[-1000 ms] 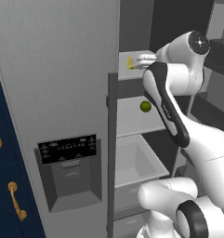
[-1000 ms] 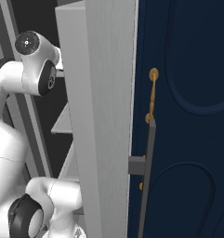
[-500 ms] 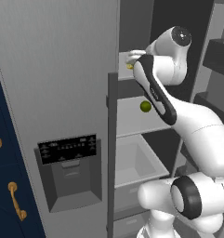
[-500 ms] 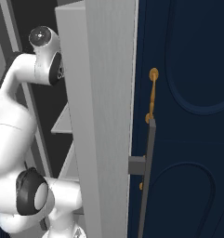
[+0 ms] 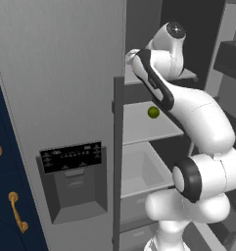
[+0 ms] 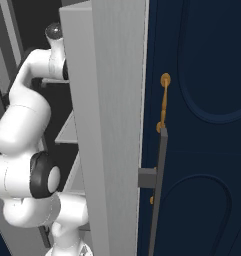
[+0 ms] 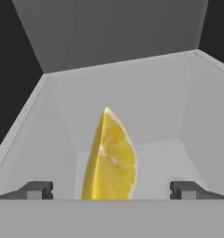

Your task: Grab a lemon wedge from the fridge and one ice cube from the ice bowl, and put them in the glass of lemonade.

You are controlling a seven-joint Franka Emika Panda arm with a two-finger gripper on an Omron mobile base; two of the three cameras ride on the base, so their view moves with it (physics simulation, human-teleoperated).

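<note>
**Jaws spread around the lemon wedge, not yet closed**

Landmark is the fridge [image 5: 60, 88]; everything below is placed against it.

- Fridge: tall grey unit, one door swung wide, dispenser recess [image 5: 73, 181] low on the closed door face. Navy cabinets [image 6: 202, 125] with gold handles stand beside it.
- Arm: reaches up into the open side of the fridge, elbow bent, hand at the top shelf [image 5: 158, 81]. On the shelf below sits a small green fruit [image 5: 153, 112]; under that, a pale drawer [image 5: 141, 169].
- Lemon wedge [image 7: 111, 160]: inside the fridge on the top level, in a pale grey bin [image 7: 34, 125]. In the hand view it stands on edge, rind to one side, cut face toward the camera.
- Gripper [image 7: 111, 189]: fully spread, one fingertip on each side of the wedge, both apart from it. Nothing held.

Doing this step well, my read:
- The wedge looks centred between the tips, so no sideways correction needed.
- Advance a touch further so the pads bear on the thick middle and not the thin edge.
- Close slowly; the piece is narrow and upright, so an uneven first contact could tip it flat.
- Lift straight up past the bin walls before backing out of the fridge.

Writing: the dispenser panel carries rows of small pale marks, too small to read. No brand visible anywhere.
</note>
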